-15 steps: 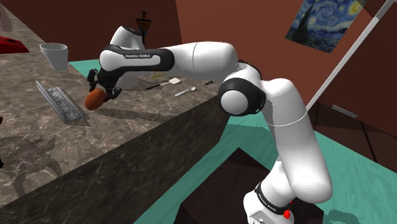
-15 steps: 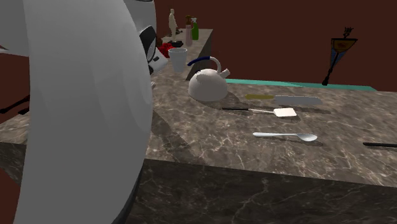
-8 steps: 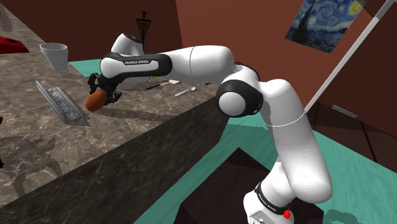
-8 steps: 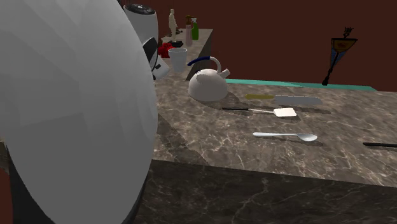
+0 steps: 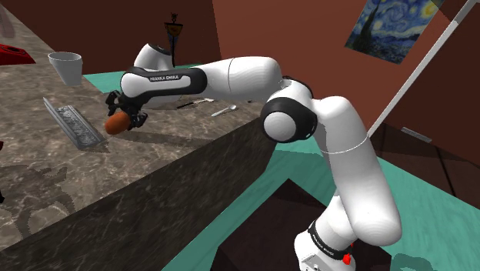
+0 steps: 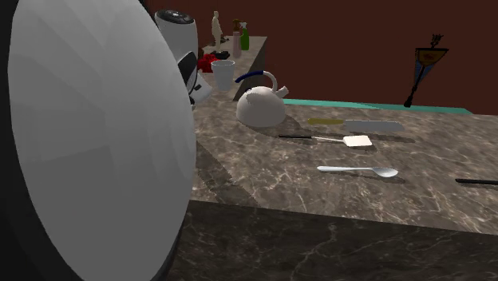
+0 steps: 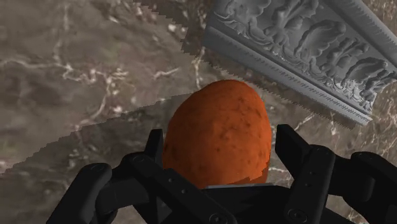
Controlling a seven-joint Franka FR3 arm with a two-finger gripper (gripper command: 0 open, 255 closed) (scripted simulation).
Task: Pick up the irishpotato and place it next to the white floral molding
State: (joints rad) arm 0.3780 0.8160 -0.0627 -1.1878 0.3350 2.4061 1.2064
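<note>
Gripper [image 5: 120, 117] is closed on the reddish-brown potato [image 5: 116, 124], with both black fingers [image 7: 305, 165] pressed against its sides in the wrist view, so I count the pick-up as done. I have the potato hanging low over the marble counter [image 5: 169, 165] at the left of the shoulder view, just beside the near end of the pale grey floral molding [image 5: 73, 122], though I cannot tell whether it touches the stone. By my judgement, what is left is setting it down on the bare counter beside the molding, letting go and lifting clear.
</note>
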